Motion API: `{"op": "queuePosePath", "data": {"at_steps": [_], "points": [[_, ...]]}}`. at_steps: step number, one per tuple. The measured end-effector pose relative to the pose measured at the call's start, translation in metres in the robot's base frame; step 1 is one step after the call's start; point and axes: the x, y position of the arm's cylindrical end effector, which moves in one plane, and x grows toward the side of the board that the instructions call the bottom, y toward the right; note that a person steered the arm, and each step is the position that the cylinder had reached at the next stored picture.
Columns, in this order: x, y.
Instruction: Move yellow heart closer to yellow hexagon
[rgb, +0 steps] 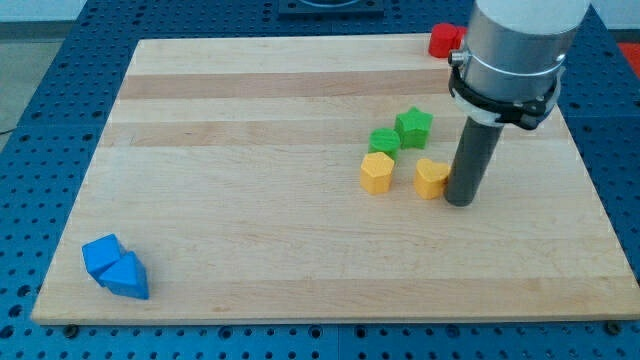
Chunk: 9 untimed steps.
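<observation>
The yellow heart lies right of the board's middle. The yellow hexagon lies a short way to its left, with a small gap between them. My tip stands on the board right against the heart's right side, touching it or nearly so. The rod rises from there to the arm's grey body at the view's top right.
A green block sits just above the hexagon, and a green star is above and right of it. A red block is at the board's top edge, partly behind the arm. Two blue blocks lie at the bottom left corner.
</observation>
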Motion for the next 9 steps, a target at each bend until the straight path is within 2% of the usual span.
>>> {"op": "queuePosePath", "data": {"at_steps": [1,2,3,4,8,9], "points": [[-0.025,0.040],[-0.053,0.036],[-0.031,-0.010],[0.009,-0.030],[0.015,-0.027],[0.019,0.005]]}}
